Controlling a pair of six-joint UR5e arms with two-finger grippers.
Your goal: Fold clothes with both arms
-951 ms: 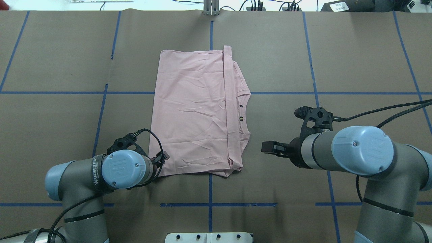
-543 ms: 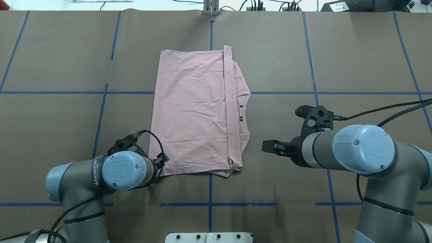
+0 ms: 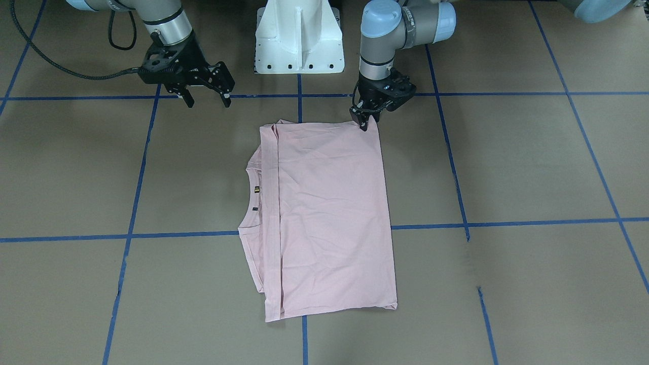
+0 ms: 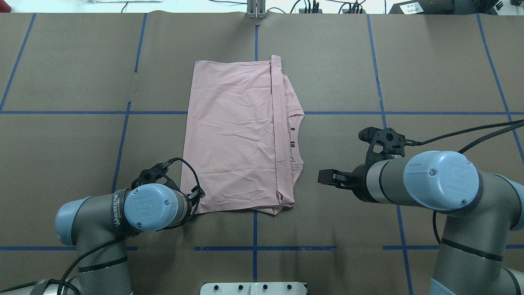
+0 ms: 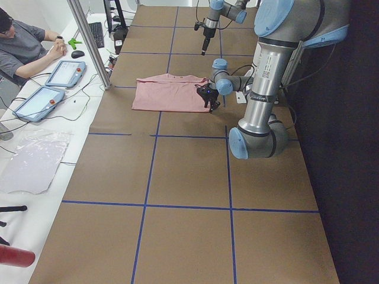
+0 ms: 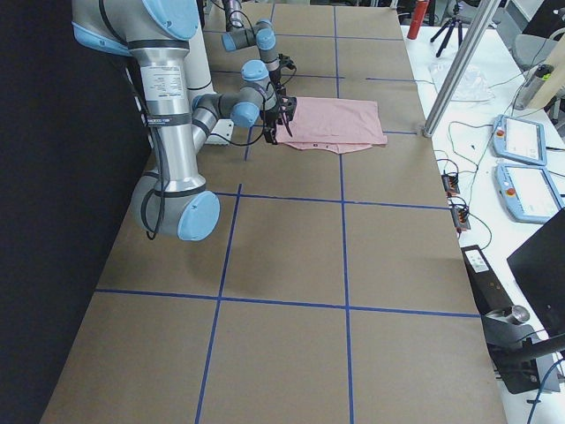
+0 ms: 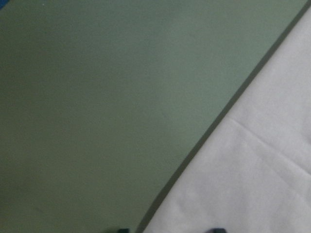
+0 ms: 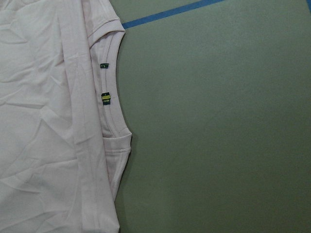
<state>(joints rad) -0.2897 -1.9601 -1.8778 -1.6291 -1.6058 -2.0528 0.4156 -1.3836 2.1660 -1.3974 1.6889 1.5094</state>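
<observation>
Brown table (image 4: 61, 61): pink T-shirt (image 4: 233, 139) folded flat; left pincer (image 3: 364, 124) apart at corner; right pincer (image 3: 208, 103) apart, clear.

The left arm (image 4: 92, 219) and right arm (image 4: 466, 233) are grey metal tubes with light blue caps (image 4: 440, 180) dotted with screws. Black braided cables (image 4: 470, 131) run behind the black jaws; white lettering (image 4: 118, 211) bands the left wrist.

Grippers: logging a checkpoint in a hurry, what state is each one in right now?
Left gripper: open, fingertips apart at the T-shirt corner, nothing clamped.
Right gripper: open, empty, away from the T-shirt.
</observation>
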